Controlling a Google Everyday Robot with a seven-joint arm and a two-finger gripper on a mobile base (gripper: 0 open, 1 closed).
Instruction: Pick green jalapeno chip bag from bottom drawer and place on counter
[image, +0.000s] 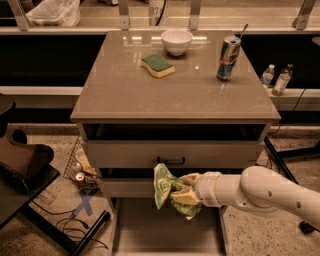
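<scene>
The green jalapeno chip bag (165, 187) is crumpled, green with pale patches, and hangs in the air in front of the second drawer. My gripper (184, 194) is shut on the bag, at the end of a white arm that comes in from the lower right. The bottom drawer (150, 235) is pulled out below the bag, and its plain floor shows. The counter (150, 95) is the glossy tan top of the cabinet, well above the gripper.
On the counter stand a white bowl (176, 41), a green-and-yellow sponge (157, 65) and a drink can (228, 58). Two upper drawers with a black handle (170, 161) face me. A wire basket with cans (80, 170) sits at the left on the floor.
</scene>
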